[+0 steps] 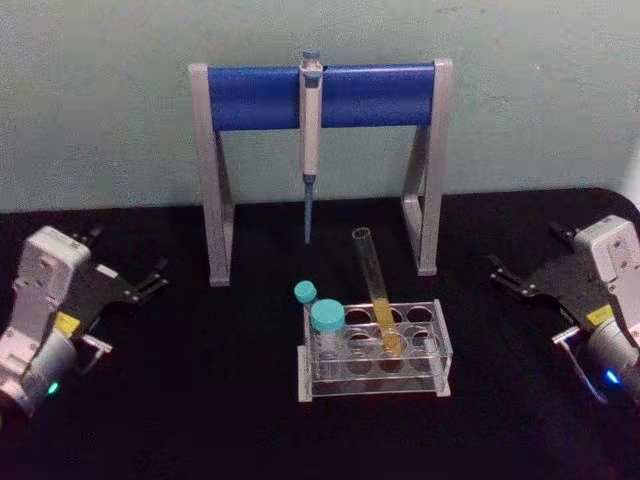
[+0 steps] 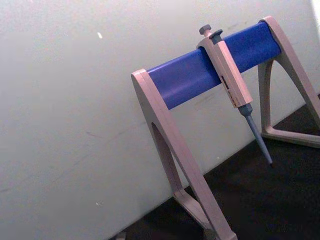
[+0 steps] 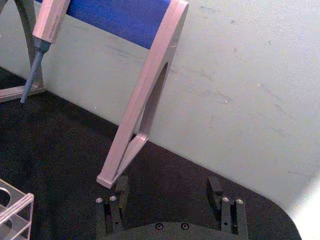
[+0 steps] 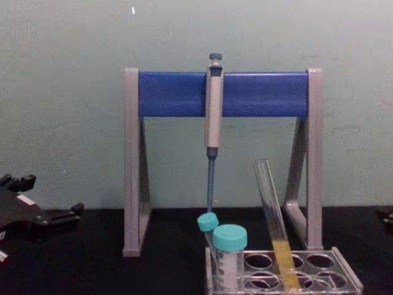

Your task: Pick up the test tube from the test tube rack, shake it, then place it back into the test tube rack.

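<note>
We see the test tube [image 1: 375,280] leaning loose in the test tube rack [image 1: 443,350]; left gripper [image 1: 152,279] and right gripper [image 1: 497,273] flank it, both spread, ready to approach.

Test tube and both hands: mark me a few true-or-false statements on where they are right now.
1. The test tube sits tilted in a hole of the test tube rack. True.
2. The right hand is shut on the test tube. False: it is open, off to the rack's right, holding nothing.
3. The test tube has yellow liquid in its lower part. True.
4. The pipette lies flat on the table. False: it hangs from the blue bar of the pipette stand.
5. The left hand is open and well apart from the rack, off to its left. True.
</note>
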